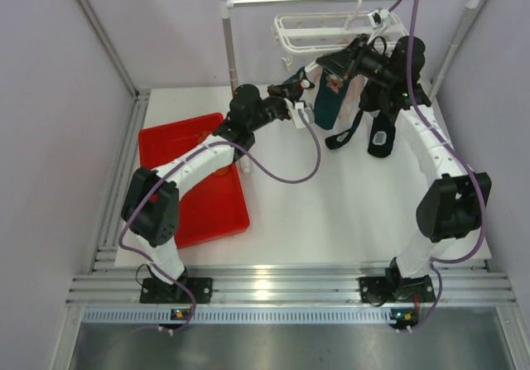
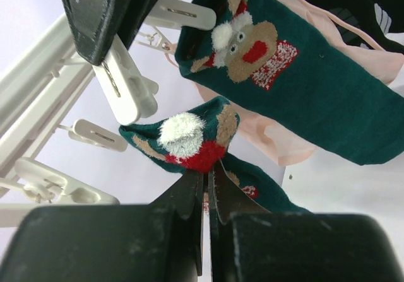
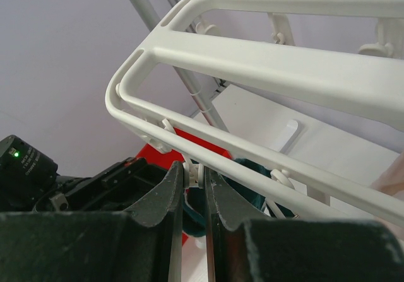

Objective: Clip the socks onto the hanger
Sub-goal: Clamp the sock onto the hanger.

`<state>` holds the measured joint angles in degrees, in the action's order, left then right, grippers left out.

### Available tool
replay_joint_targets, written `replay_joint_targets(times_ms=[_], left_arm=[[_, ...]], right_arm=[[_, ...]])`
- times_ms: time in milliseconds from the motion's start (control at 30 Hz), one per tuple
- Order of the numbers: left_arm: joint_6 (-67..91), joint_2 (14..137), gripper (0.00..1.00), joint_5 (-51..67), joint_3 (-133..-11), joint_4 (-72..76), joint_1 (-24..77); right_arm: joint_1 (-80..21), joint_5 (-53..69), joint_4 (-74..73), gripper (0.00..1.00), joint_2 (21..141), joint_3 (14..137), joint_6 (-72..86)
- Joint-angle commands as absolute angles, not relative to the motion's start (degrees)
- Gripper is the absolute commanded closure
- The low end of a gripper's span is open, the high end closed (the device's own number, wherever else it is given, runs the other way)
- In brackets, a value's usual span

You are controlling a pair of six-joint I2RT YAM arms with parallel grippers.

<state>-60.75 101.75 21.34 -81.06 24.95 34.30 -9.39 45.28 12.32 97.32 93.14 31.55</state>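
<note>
Pincers both grip: the left pincer (image 2: 208,176) is clamped on a teal sock (image 2: 189,134) just below the white hanger (image 3: 284,67), beside a second teal sock (image 2: 297,74) hanging from it; the right pincer (image 3: 194,180) squeezes one clip (image 3: 193,167).

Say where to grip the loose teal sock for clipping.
Pinch the loose teal sock at the reindeer's red-and-white hat, from the side away from the white clip, as the left gripper does. The fabric is limp, so only a short bunched end beyond the grip should hold firm for the clip.
</note>
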Motion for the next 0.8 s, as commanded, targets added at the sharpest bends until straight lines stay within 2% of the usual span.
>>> replay_joint_targets(times_ms=[0, 767], left_arm=[[-61.9, 101.5, 1.00, 21.2, -84.3, 26.2, 34.9], [-64.0, 102.7, 1.00, 19.6, -84.8, 22.5, 35.2]], right_arm=[[-9.8, 44.6, 13.7, 1.00, 97.5, 96.3, 30.6], [-9.9, 44.7, 13.3, 1.00, 96.6, 96.3, 29.4]])
